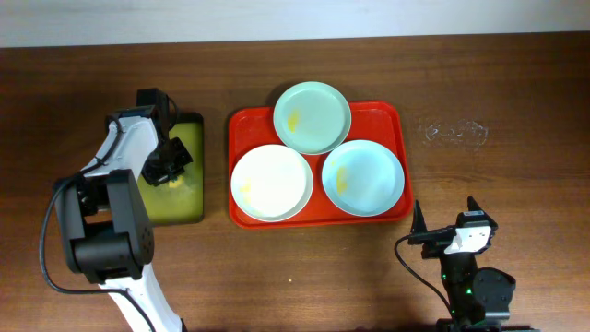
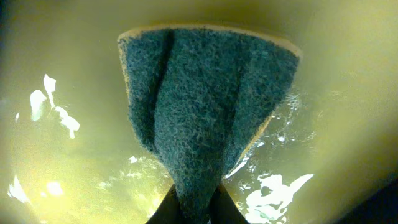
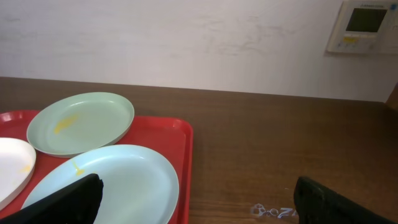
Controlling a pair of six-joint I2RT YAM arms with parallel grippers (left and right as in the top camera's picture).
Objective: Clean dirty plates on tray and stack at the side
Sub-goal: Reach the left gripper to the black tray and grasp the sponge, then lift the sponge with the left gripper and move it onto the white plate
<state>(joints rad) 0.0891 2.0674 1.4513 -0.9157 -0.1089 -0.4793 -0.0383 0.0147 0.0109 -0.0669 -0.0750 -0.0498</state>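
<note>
The red tray [image 1: 398, 120] holds three plates: a mint plate [image 1: 312, 116] at the back with a yellow smear, a white plate [image 1: 269, 183] at front left with a small smear, and a pale blue plate [image 1: 362, 177] at front right with a smear. My left gripper [image 1: 168, 164] is over the yellow-green tray [image 1: 189, 207], shut on a green scouring sponge [image 2: 205, 106] above wet yellow liquid. My right gripper [image 1: 447, 231] is open and empty, in front of the red tray's right corner. In the right wrist view the blue plate [image 3: 124, 180] and mint plate [image 3: 81, 122] lie ahead on the left.
The small black-rimmed yellow-green tray stands left of the red tray. White scribbles mark the brown table to the right of the red tray. A wall with a thermostat panel [image 3: 364, 25] lies beyond the table's far edge.
</note>
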